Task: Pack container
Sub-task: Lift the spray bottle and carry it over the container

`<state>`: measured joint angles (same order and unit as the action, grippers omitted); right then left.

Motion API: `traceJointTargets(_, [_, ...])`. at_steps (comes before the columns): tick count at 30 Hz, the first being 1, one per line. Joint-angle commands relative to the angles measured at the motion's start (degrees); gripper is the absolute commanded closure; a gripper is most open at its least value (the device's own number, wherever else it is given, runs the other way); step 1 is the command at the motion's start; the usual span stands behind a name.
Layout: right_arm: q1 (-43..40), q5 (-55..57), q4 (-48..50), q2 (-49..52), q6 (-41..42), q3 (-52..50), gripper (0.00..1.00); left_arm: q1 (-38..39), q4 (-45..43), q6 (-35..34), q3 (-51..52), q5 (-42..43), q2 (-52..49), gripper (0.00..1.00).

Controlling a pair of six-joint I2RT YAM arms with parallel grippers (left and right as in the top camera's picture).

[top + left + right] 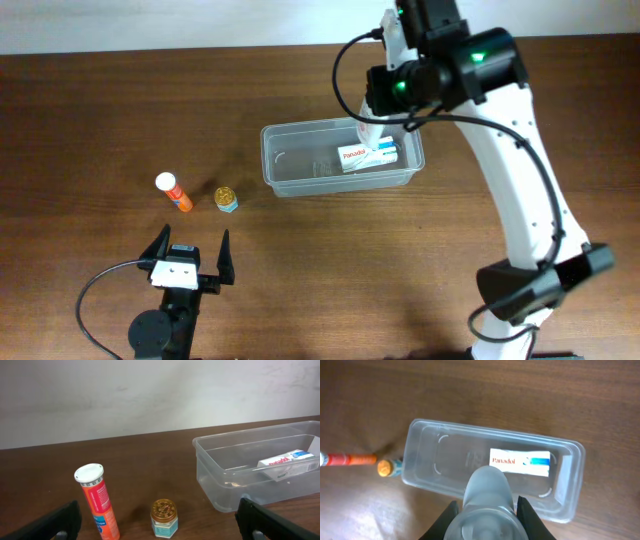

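You have the container [283, 180] just right of the middle of the wooden table [80, 100], with a white Panadol box [368, 155] lying flat in its right half. Your right gripper [376, 122] hangs over that end, clamped on a pale bottle [366, 134] (tilted, its lower end above the box). Well left of the container stands an orange tube [175, 193], with a gold-lidded jar [226, 199] just beside it. Your left gripper [195, 238] sits near them, fingers spread wide.
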<state>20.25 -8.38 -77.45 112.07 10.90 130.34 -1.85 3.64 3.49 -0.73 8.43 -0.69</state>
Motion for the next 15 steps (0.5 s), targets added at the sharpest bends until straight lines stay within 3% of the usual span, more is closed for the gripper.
traceJointTargets(1, [2.4,1.4,1.7,3.0,3.0,1.4,0.83,-0.1,0.1,0.7,0.2,0.8,0.3,0.01])
traceJointTargets(15, [9.4,1.9,10.4,10.8,7.8,1.4,0.84,-0.1,0.1,0.7,0.2,0.8,0.3,0.01])
